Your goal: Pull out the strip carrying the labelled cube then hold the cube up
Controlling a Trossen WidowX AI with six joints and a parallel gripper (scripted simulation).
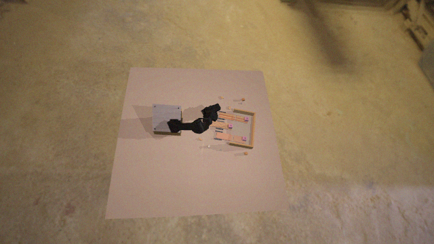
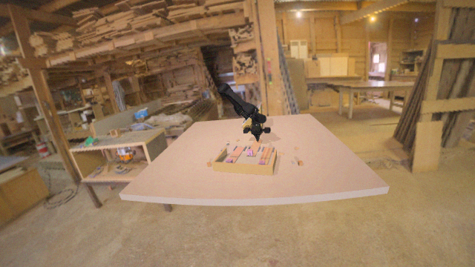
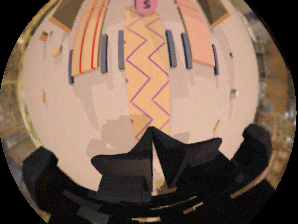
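Observation:
My gripper is shut, with its tips low over the near end of the zigzag-patterned middle strip; whether they touch it is hard to tell. A pink cube, marked with what looks like an S, sits on that strip's far part. A red-lined strip lies on one side with a pink cube at its far end. A plain salmon strip lies on the other side, with a cube and a visible cross seam.
A wooden-walled tray surrounds the strips' far ends. Low dark guide rails flank the strips. Small blocks and scraps lie around the tray. The arm's grey base plate is opposite.

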